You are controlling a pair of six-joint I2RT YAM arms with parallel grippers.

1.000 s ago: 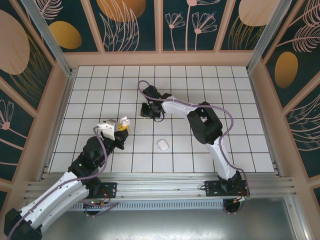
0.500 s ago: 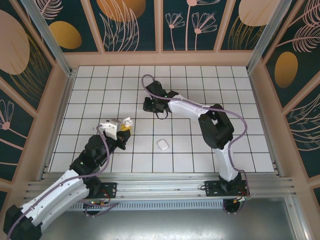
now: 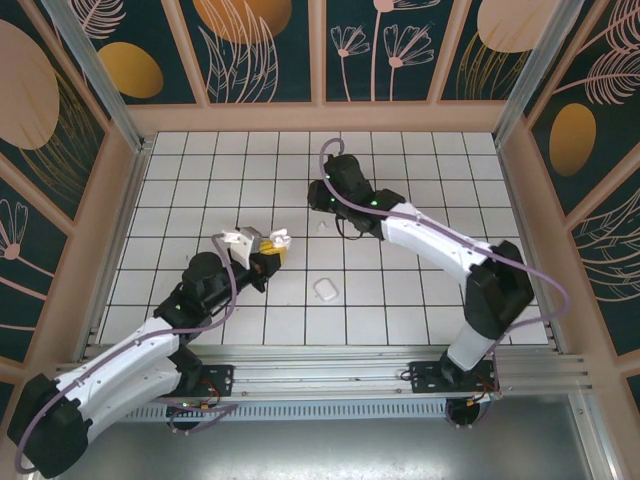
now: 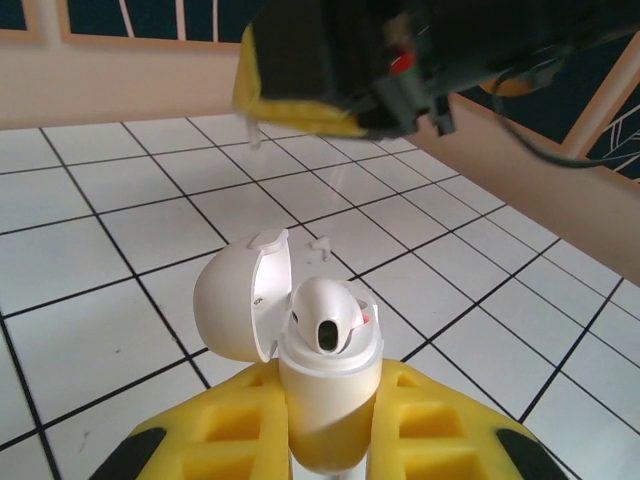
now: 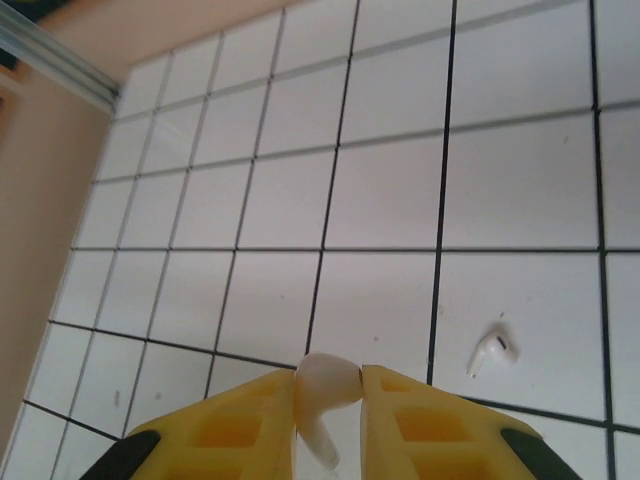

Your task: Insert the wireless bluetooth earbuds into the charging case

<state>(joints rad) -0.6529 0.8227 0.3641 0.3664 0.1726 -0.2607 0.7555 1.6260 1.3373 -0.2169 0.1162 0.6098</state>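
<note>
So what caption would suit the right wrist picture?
Right gripper pinching an earbud over white tiles, a second earbud lying nearby.

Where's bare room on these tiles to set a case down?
Bare: the far-left tiles by the back wall, and the far-right corner beyond the right arm. Crowded: the middle, where the left gripper with its open case, the right gripper with an earbud, a loose earbud and the closed case cluster.
</note>
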